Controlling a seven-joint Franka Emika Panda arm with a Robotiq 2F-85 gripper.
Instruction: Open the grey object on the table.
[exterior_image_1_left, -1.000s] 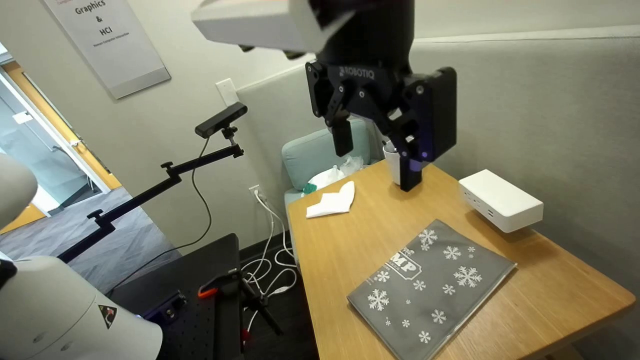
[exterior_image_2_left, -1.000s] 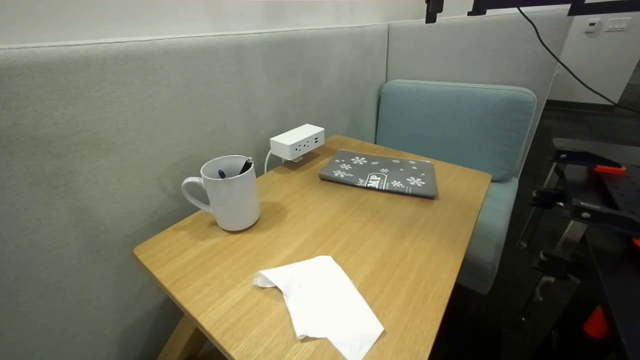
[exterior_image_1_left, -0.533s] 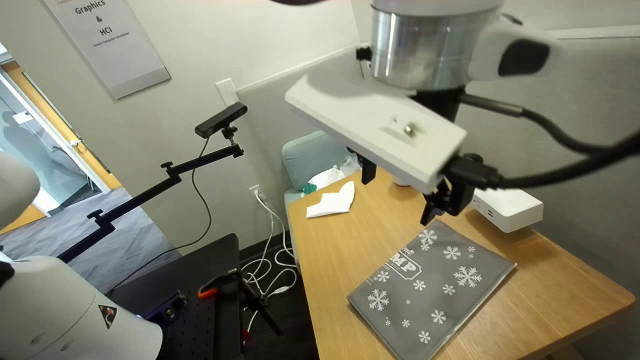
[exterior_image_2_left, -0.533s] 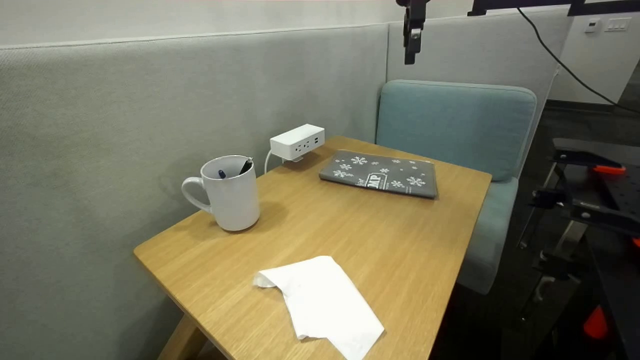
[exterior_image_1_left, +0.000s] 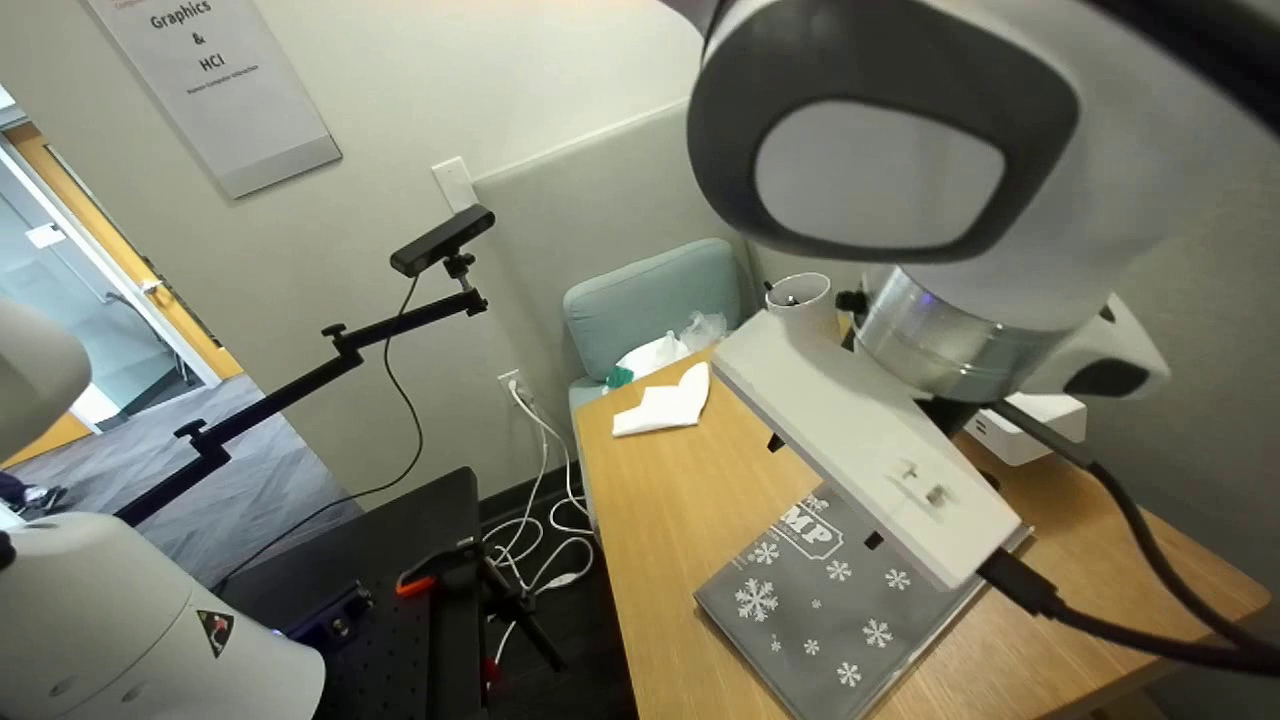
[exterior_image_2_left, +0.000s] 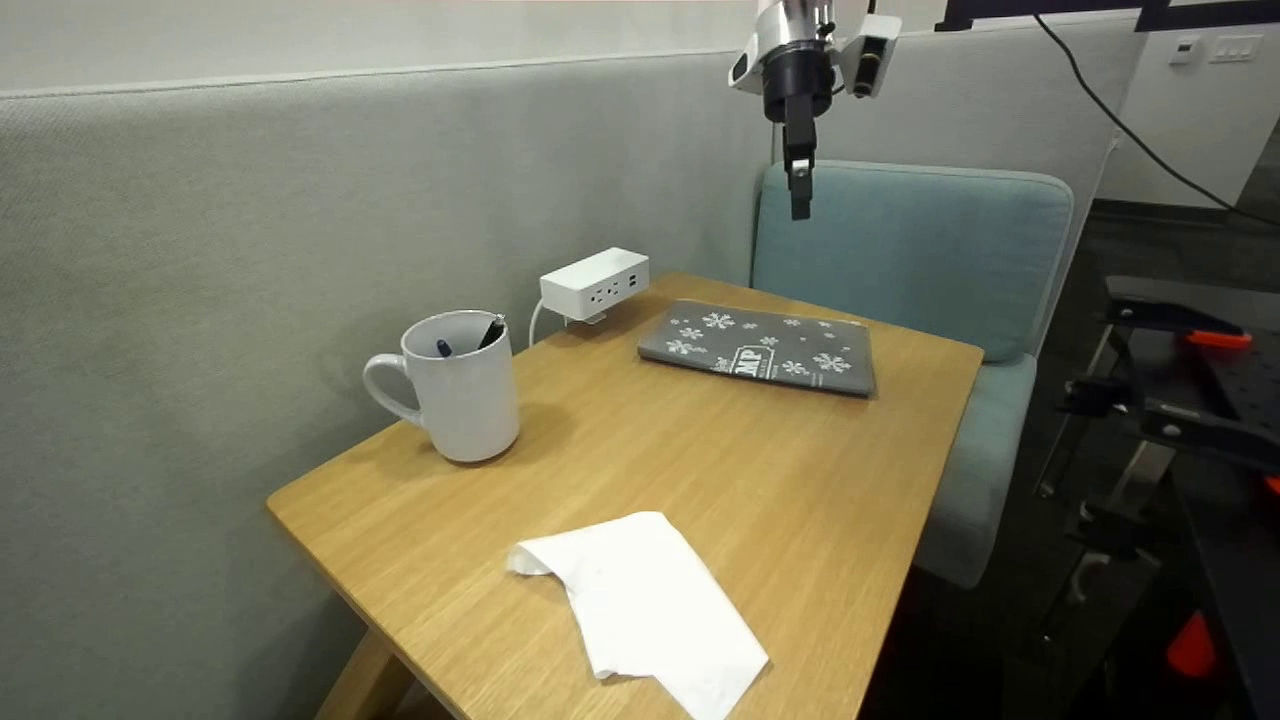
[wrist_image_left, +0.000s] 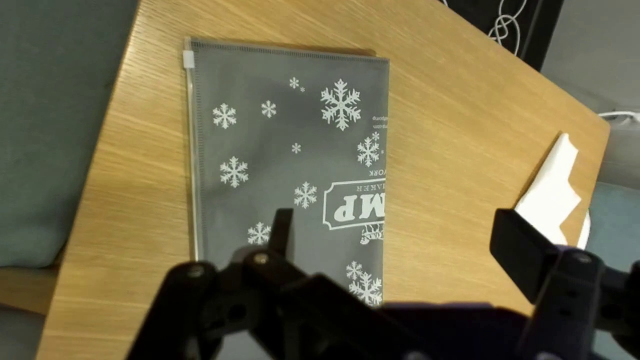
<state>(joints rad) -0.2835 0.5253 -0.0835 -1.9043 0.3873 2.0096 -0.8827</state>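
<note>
On the table (exterior_image_2_left: 720, 460): one grey folder (wrist_image_left: 270, 145), lying flat, snowflake face up; one white mug (exterior_image_2_left: 465, 400) with two pens (exterior_image_2_left: 492, 332); one white napkin (exterior_image_2_left: 650, 600); one outlet box (exterior_image_2_left: 590, 285) at the edge. One gripper (wrist_image_left: 397, 240) above, jaws wide apart, holding nothing.

A sign (exterior_image_1_left: 215, 90) hangs on the pale wall (exterior_image_1_left: 380, 120), the floor (exterior_image_1_left: 250, 475) is grey, and the soft seat (exterior_image_2_left: 910, 260) is blue-green.
</note>
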